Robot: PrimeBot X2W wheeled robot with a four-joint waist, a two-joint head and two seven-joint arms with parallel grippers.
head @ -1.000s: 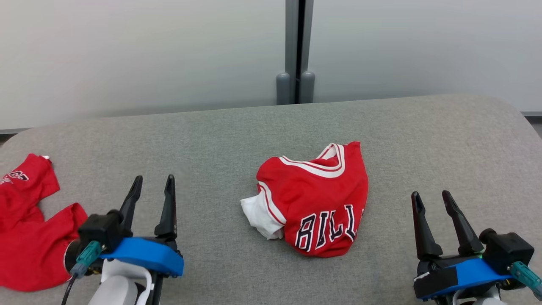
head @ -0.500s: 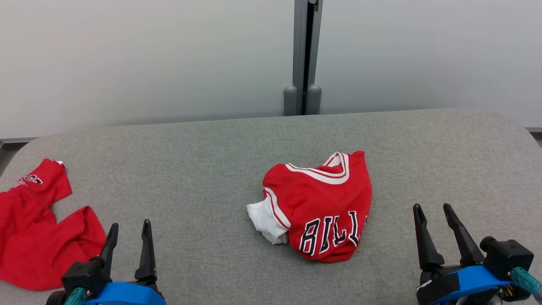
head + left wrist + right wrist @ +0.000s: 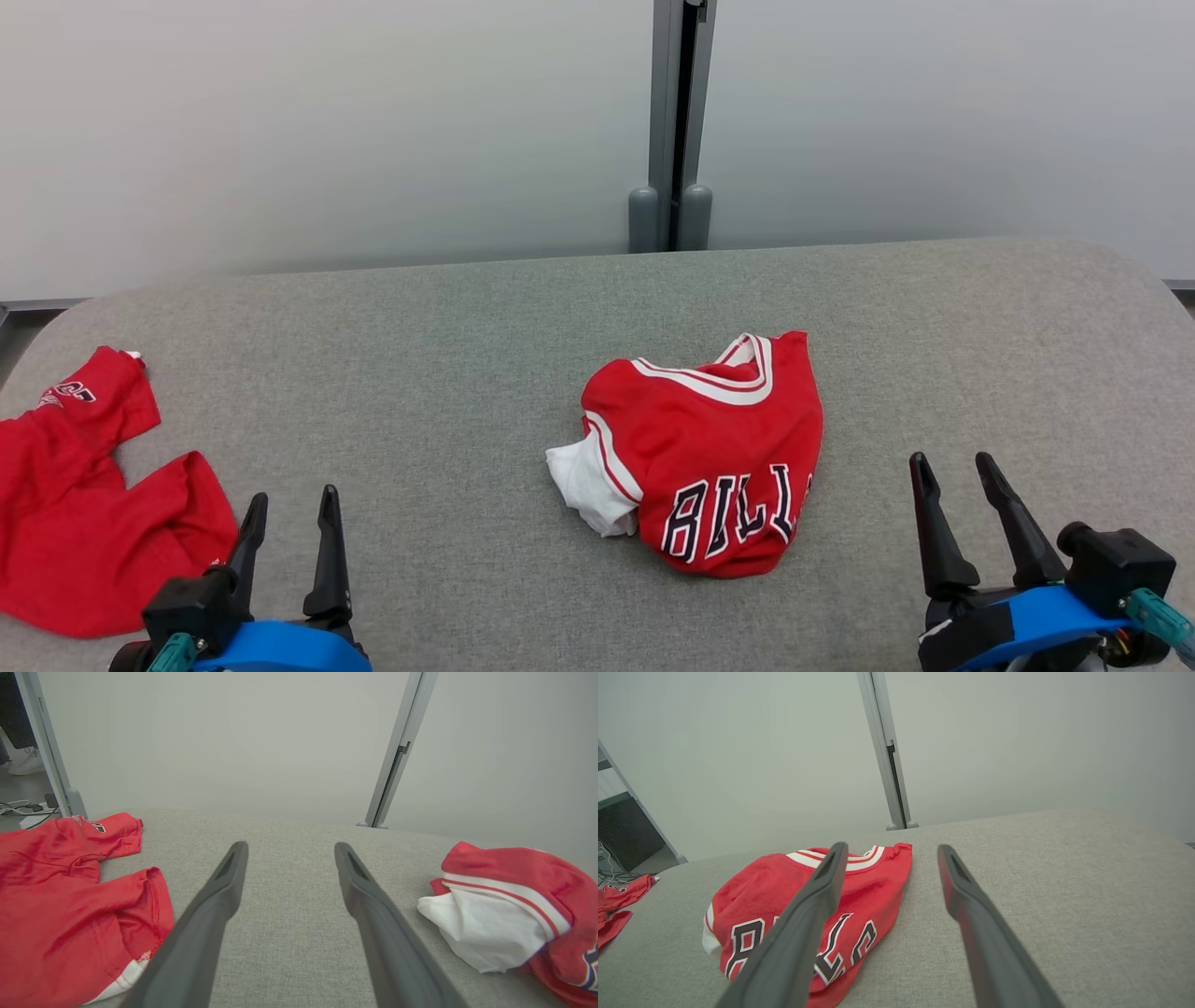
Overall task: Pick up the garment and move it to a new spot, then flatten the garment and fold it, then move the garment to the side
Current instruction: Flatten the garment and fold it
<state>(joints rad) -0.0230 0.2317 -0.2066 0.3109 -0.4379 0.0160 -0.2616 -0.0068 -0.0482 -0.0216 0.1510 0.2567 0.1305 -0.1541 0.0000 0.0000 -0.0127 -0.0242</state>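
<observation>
Head view: a grey padded worktop [image 3: 420,308] is spread across the scene, and the crumpled red jersey [image 3: 719,439] is seen bunched at its middle, with white fabric [image 3: 583,481] pushed out at its left. A second red garment [image 3: 84,523] is laid at the near left edge, just beside the left pincer [image 3: 293,497]; it could be snagged or taken by mistake. Both pincers are held apart and empty, the right pincer [image 3: 952,459] to the near right of the jersey. If several layers are pinched at once, the jersey is likely to be lifted as a wad and left hard to flatten.
</observation>
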